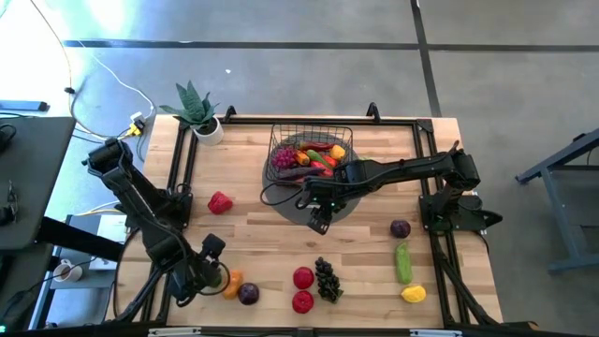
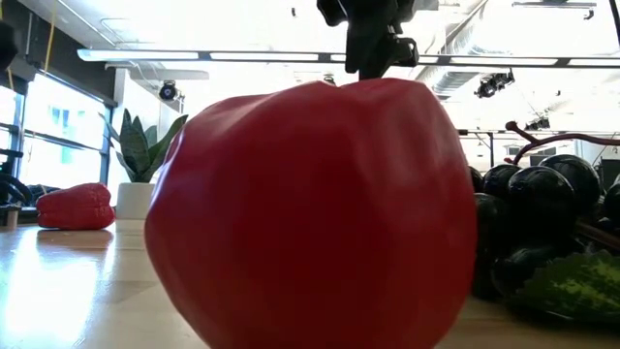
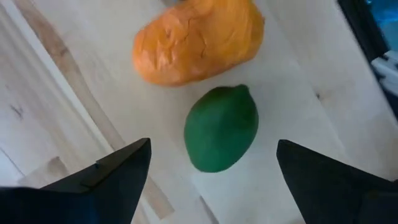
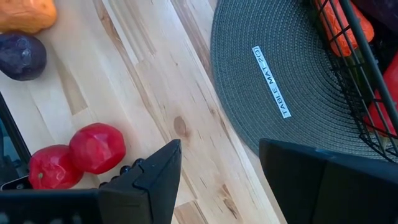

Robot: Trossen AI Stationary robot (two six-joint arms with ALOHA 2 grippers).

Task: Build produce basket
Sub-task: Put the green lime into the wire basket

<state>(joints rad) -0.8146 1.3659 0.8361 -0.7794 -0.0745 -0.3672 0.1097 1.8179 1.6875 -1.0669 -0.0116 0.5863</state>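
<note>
Butcher-block table (image 1: 262,243): left gripper (image 3: 208,165) hangs wide open and empty right over the green lime (image 3: 221,127), orange fruit (image 3: 196,38) just beyond; basket (image 1: 312,140) sits well apart.

Right gripper (image 4: 217,165), open and empty, hovers beside the basket.

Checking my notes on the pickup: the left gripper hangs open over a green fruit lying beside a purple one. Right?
Not quite. In the left wrist view the left gripper is open over the green fruit, but its neighbour is an orange fruit, not purple.
</note>
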